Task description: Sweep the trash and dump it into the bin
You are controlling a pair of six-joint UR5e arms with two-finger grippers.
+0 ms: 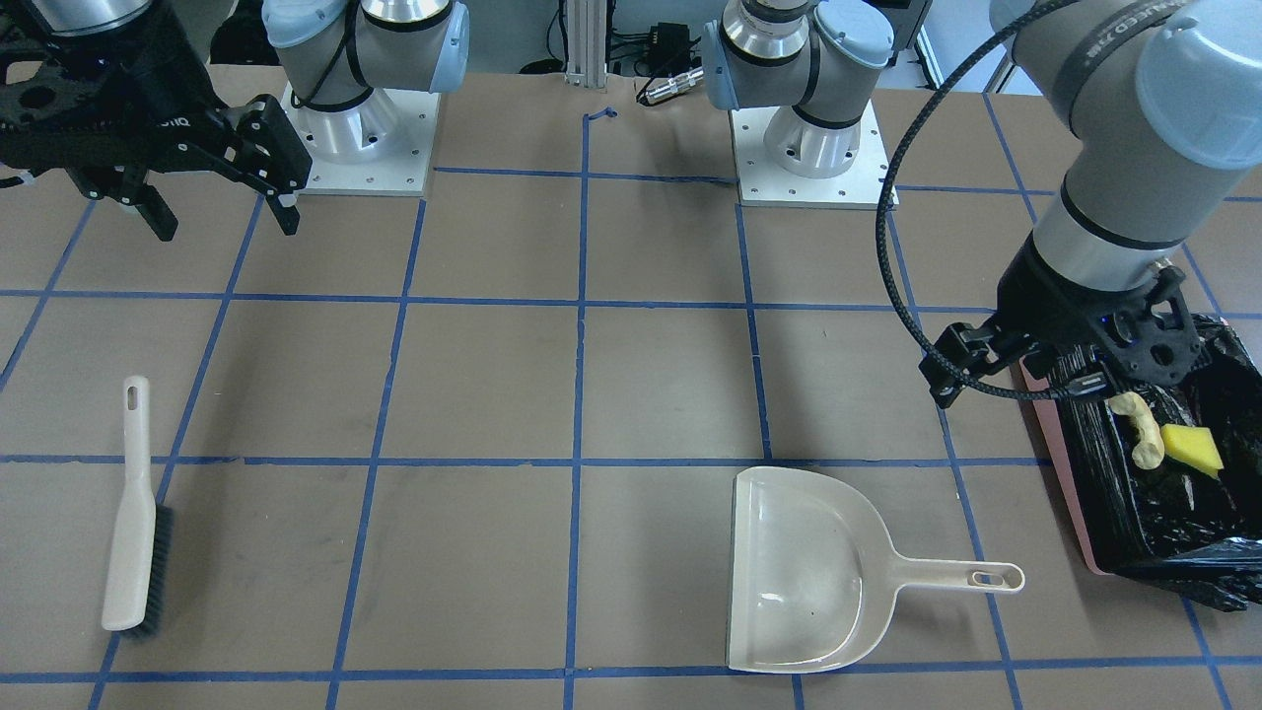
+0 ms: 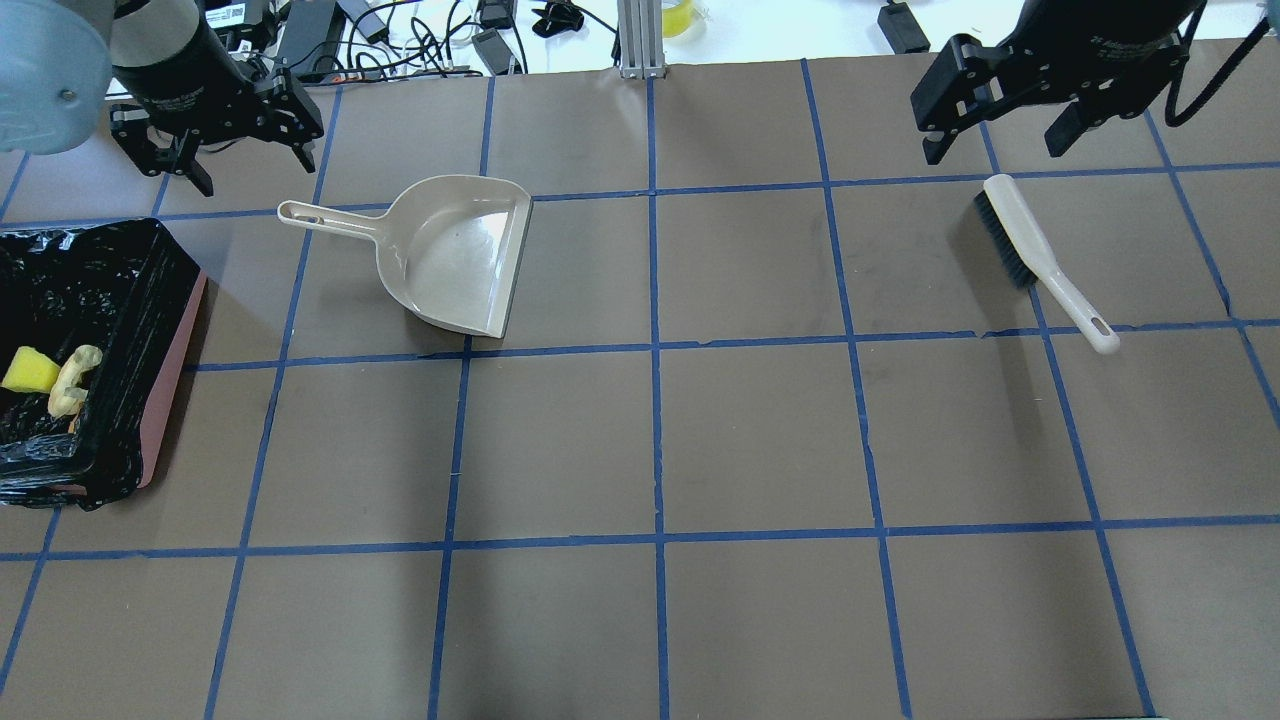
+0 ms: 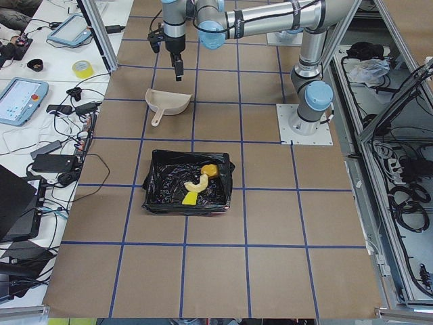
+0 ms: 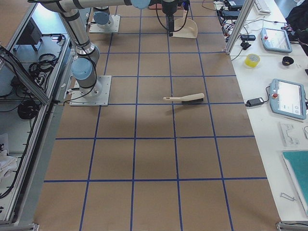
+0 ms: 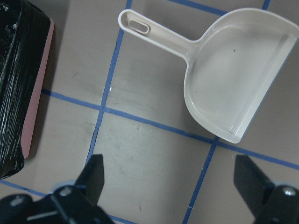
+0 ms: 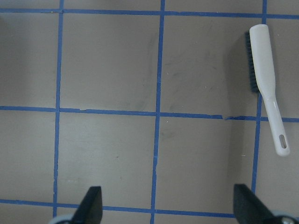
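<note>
Both left gripper (image 2: 255, 168) and right gripper (image 2: 996, 145) gape wide, empty; trash (image 2: 50, 380) lies in bin (image 2: 172, 370) at nine o'clock. Risk: left arm (image 1: 1114, 128) snagging liner (image 2: 100, 270).

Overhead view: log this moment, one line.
trash: in bin | dustpan: empty, on table | brush: on table | left claw: open | right claw: open

The bin (image 2: 178, 370) is lined with crinkled, glossy black plastic. The dustpan (image 2: 455, 260) and brush (image 2: 1040, 258) look like smooth beige plastic, the pan faintly shiny; the table (image 2: 760, 440) wears matt brown paper crossed by blue tape (image 2: 657, 440).
</note>
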